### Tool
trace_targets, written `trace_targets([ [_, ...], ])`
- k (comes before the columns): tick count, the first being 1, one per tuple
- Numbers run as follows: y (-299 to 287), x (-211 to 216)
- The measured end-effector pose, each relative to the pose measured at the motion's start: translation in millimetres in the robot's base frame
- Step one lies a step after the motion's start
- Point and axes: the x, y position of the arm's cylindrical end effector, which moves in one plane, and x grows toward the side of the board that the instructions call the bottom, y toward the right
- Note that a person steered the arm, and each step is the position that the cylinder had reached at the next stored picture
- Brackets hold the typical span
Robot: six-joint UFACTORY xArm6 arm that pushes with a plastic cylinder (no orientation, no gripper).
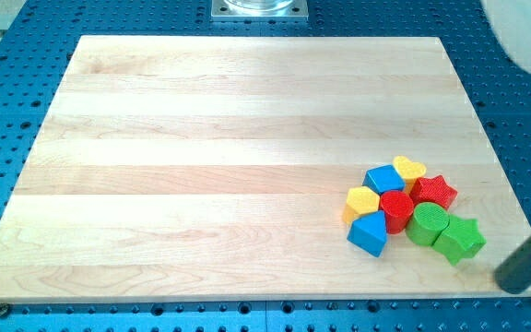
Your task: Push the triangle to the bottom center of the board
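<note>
The blue triangle block [369, 233] lies at the lower left corner of a tight cluster near the board's lower right. Around it are a yellow hexagon-like block [362, 201], a red cylinder [396, 209], a blue cube [383, 179], a yellow heart [409, 169], a red star [434, 192], a green cylinder [427, 222] and a green star [459, 239]. My dark rod enters from the view's right edge. My tip [517, 280] is just inside the board's right edge, right of the green star and apart from all the blocks.
The wooden board [201, 166] rests on a blue perforated table [7, 101]. A metal mount [259, 8] sits at the view's top centre, beyond the board's far edge. A blurred white arm part [528, 28] shows at the top right.
</note>
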Motion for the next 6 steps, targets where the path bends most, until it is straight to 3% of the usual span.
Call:
trace_targets([
  [6, -221.5, -85.6],
])
